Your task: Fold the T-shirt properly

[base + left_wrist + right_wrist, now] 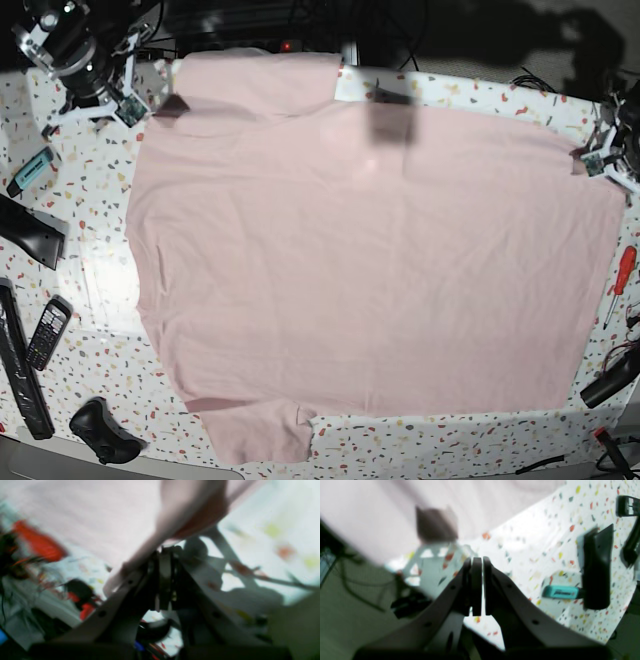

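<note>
So the T-shirt [370, 270] is spread out nearly flat, plain side up, covering most of the speckled table [90, 250], with one sleeve poking out at the far edge and the other at the near edge. This looks like the spreading-out step, right before any real fold.

The left gripper [163, 580] is at the shirt's corner on the base view's right side. Its wrist view is blurry, but the jaws look pinched together on a bit of pink fabric that lifts up from them, so it's got the cloth.

The right gripper [477, 587] is up at the far corner on the other side, jaws pressed together. In its own wrist view there's nothing visible between the pads, the shirt just hangs beyond them, so it doesn't look like it's holding any cloth.

Next move, probably: get a proper grab on a sleeve or side edge and carry it in toward the middle. The fabric still has soft wrinkles, so it'll want a gentle tug flat first.
</note>
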`<control>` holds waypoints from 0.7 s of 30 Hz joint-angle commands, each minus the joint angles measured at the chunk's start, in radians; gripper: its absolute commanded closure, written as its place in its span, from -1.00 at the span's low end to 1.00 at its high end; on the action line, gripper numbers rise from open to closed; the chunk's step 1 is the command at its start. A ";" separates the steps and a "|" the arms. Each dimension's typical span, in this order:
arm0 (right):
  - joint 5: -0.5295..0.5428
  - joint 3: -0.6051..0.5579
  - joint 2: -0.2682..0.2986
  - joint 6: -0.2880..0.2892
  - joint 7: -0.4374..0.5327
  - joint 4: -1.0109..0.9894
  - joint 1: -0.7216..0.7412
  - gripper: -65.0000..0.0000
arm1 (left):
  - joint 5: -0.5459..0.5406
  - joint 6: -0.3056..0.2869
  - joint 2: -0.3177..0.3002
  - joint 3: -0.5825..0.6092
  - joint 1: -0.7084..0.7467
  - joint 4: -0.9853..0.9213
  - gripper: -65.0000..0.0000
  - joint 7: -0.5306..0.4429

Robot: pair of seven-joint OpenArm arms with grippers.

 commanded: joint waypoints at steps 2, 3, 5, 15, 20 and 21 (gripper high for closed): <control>0.031 0.008 0.000 -0.008 0.015 0.016 0.043 1.00 | -0.027 0.042 -0.032 -0.056 -0.016 0.008 1.00 0.005; 0.038 0.008 -0.009 -0.008 0.016 0.016 0.064 1.00 | -0.035 0.044 -0.028 -0.080 -0.013 0.008 1.00 0.008; 0.060 0.008 -0.023 -0.008 0.016 0.014 0.101 1.00 | -0.055 0.046 -0.012 -0.127 -0.013 0.006 1.00 0.008; 0.078 0.007 -0.038 -0.009 0.027 0.011 0.154 1.00 | -0.072 0.054 0.076 -0.221 -0.016 0.006 1.00 -0.031; 0.078 0.007 -0.038 -0.056 0.031 0.003 0.190 1.00 | -0.070 0.198 0.102 -0.221 -0.017 0.006 1.00 -0.030; 0.078 0.007 -0.040 -0.060 0.031 -0.005 0.203 1.00 | -0.061 0.224 0.108 -0.221 -0.019 0.006 1.00 -0.030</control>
